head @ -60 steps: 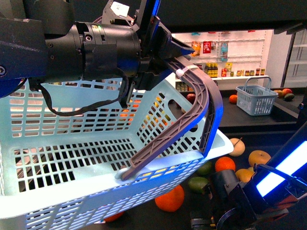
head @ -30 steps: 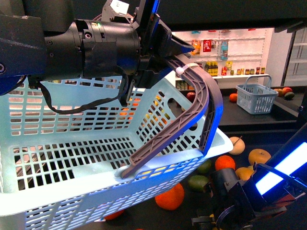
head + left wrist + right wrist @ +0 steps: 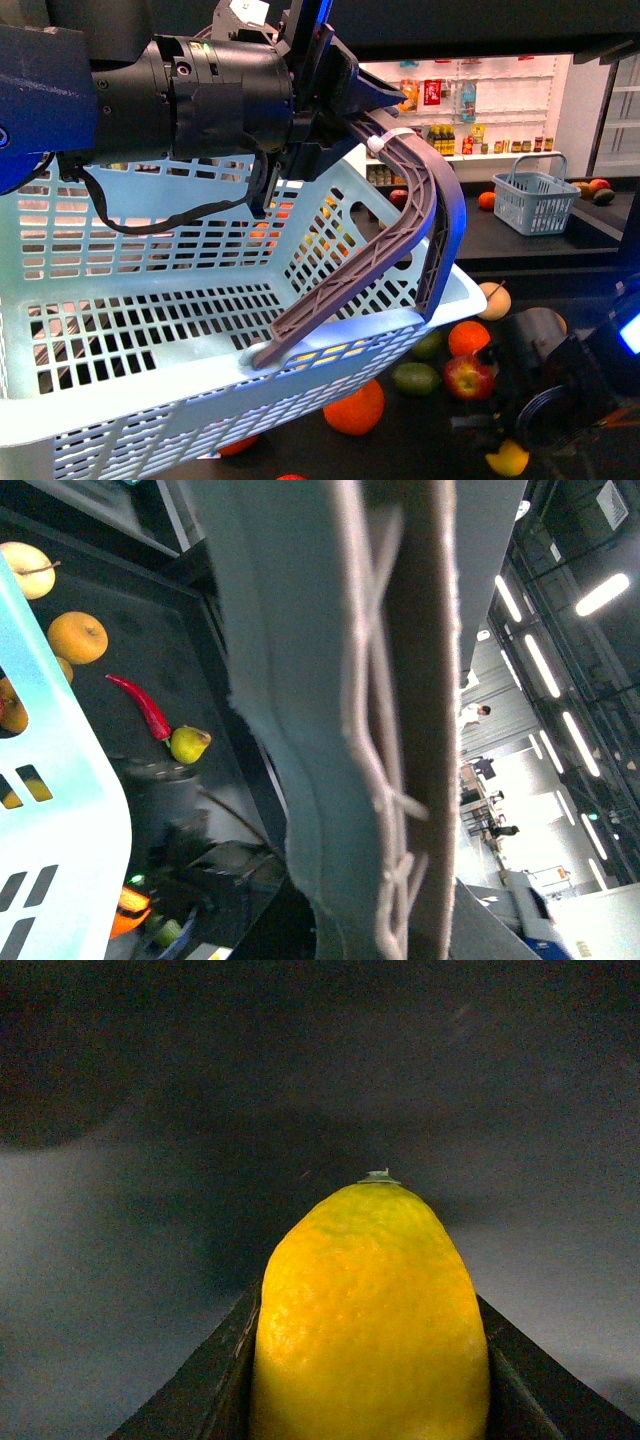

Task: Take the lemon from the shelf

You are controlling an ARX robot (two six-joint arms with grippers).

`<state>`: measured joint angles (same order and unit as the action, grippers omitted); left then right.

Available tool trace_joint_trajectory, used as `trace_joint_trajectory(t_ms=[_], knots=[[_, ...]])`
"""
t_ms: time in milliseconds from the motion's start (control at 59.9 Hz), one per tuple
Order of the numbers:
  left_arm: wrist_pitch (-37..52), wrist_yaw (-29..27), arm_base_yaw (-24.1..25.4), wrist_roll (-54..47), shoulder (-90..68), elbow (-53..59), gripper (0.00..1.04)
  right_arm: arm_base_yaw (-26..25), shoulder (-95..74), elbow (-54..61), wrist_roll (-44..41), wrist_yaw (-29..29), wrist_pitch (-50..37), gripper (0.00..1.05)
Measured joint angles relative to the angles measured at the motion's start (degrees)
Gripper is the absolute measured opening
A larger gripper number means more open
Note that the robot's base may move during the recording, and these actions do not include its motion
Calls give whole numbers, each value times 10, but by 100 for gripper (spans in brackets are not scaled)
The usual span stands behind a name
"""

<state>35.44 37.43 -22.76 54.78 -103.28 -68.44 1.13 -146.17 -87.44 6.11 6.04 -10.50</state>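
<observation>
My right gripper (image 3: 370,1370) is shut on the lemon (image 3: 370,1320), a bright yellow oval with a small stem nub, held between the two dark fingers (image 3: 215,1385). In the front view the lemon (image 3: 508,458) shows at the bottom right, under the right arm (image 3: 560,385), just above the black shelf tray (image 3: 430,445). My left gripper (image 3: 350,110) is shut on the grey-brown basket handle (image 3: 425,200) and holds the pale blue basket (image 3: 150,300) tilted in the air. The handle (image 3: 400,680) fills the left wrist view.
Loose fruit lies on the tray below the basket: an orange (image 3: 353,408), a green fruit (image 3: 415,378), a red apple (image 3: 468,378). A small pale blue basket (image 3: 535,200) stands at the back right. White wall shelves (image 3: 480,110) hold bottles. A red chili (image 3: 145,708) lies on the tray.
My right arm has moved to the right and higher, and the lemon now shows in its gripper. A red apple it hid has come into view. The basket has barely moved.
</observation>
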Motion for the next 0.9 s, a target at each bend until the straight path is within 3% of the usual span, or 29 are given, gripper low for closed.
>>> trace_joint_trajectory(t_ms=[184,334,534,901], knots=[[0,0,0,0,0,0,9,-47,145,63,1,-40,-15,46],[0,0,0,0,0,0,9,-50,267,82,38,-97,-13,46],[0,0,0,-1,0,0,9,-3,400,96,94,-157,-8,46],[0,0,0,0,0,0,9,90,401,140,129,-158,-21,46]])
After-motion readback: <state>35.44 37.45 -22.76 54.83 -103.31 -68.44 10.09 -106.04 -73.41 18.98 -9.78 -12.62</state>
